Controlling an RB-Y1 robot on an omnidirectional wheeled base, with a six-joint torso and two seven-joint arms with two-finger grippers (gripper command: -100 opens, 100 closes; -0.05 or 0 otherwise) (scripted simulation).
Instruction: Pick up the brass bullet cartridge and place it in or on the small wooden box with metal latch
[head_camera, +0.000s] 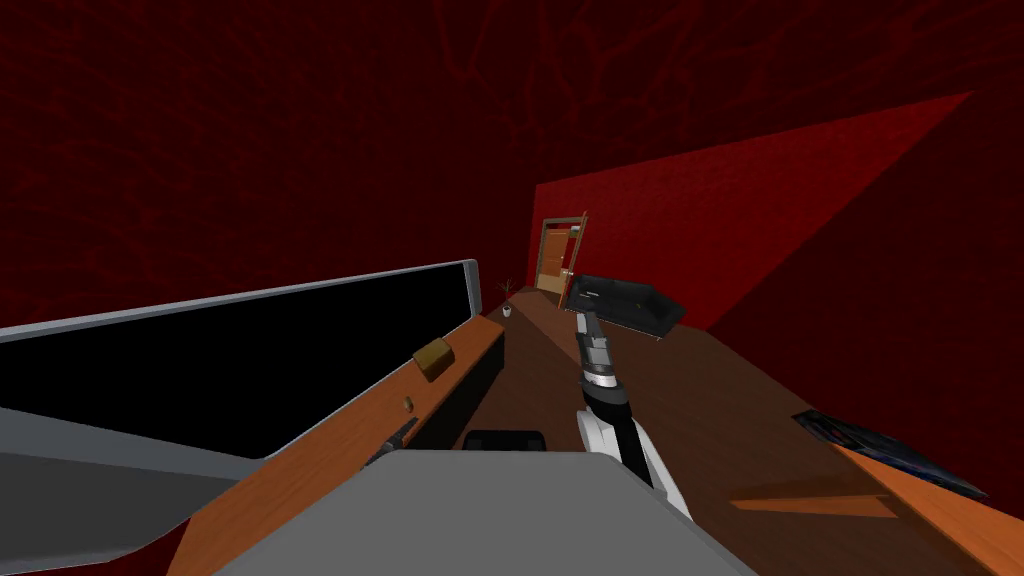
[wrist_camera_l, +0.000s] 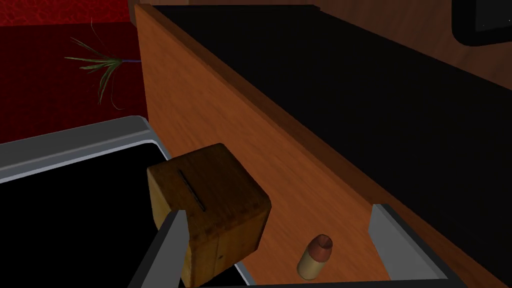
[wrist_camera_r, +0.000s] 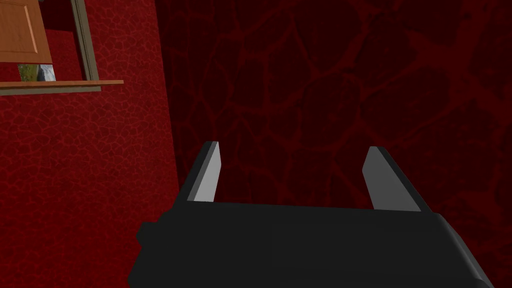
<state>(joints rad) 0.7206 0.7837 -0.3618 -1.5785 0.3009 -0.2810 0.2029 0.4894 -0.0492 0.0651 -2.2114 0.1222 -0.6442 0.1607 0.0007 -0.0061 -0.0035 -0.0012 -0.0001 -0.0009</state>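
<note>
- Looking down from the head view, the small wooden box (head_camera: 432, 358) and the brass cartridge (head_camera: 407, 404), a mere speck here, sit apart on the long wooden stand (head_camera: 300, 470) beside the television (head_camera: 230, 350). The right arm (head_camera: 600, 370) reaches out over the floor.
- In the left wrist view, the left gripper (wrist_camera_l: 280, 235) is spread wide and empty. The cartridge lies on the stand between its fingers. One finger (wrist_camera_l: 175, 240) hides the box's lower corner.
- In the right wrist view, the right gripper (wrist_camera_r: 292, 175) is parted, holding nothing.
</note>
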